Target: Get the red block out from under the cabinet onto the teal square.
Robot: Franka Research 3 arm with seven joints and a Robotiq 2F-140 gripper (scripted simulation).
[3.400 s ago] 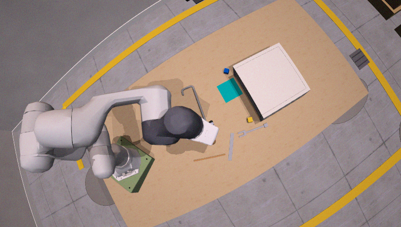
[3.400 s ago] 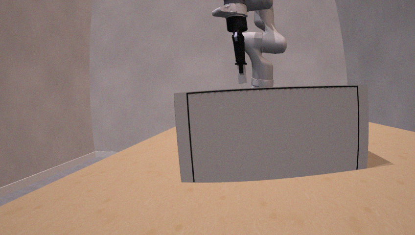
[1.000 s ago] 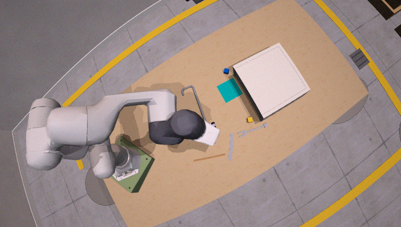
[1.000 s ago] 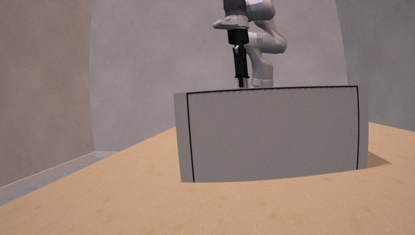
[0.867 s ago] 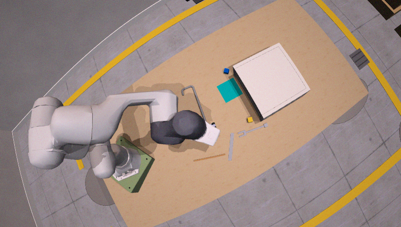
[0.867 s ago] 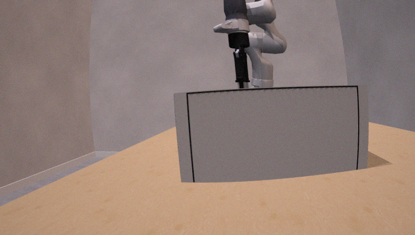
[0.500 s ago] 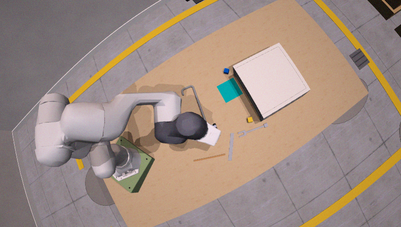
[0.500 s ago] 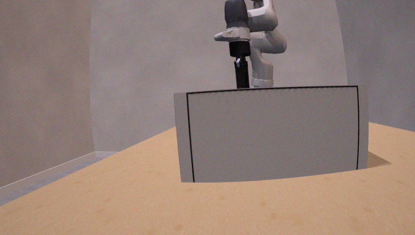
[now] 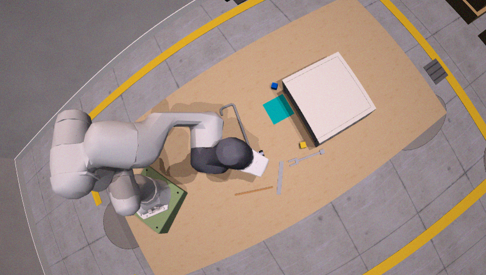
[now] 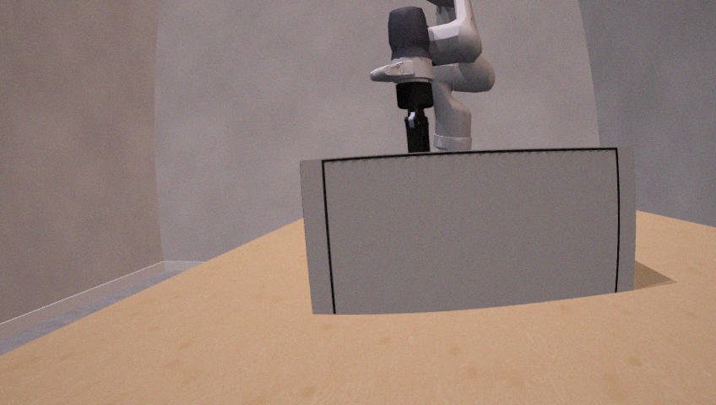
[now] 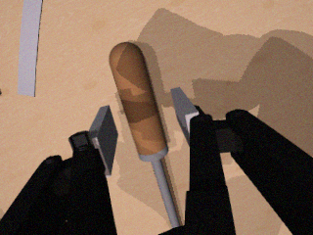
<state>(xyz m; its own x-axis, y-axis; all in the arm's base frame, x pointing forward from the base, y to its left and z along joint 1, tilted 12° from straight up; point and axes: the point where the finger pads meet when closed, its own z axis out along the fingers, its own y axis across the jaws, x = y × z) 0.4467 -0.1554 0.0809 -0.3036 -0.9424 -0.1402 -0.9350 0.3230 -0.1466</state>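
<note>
The red block is not visible in any view; the white cabinet (image 9: 329,97) (image 10: 467,230) hides whatever lies under it. The teal square (image 9: 277,109) lies on the table against the cabinet's near side. A hook tool lies left of it, a grey rod (image 9: 239,121) with a brown wooden handle (image 11: 137,101). My gripper (image 11: 143,112) (image 9: 254,160) is low over the table, partly open, with one finger on each side of the handle and a gap on both sides. In the exterior view the gripper (image 10: 416,135) dips behind the cabinet's top edge.
A blue block (image 9: 274,85) sits by the cabinet's corner and a yellow block (image 9: 302,144) by its other corner. A grey fork tool (image 9: 306,157), a grey bar (image 9: 280,177) (image 11: 31,26) and a thin wooden stick (image 9: 254,191) lie near the gripper.
</note>
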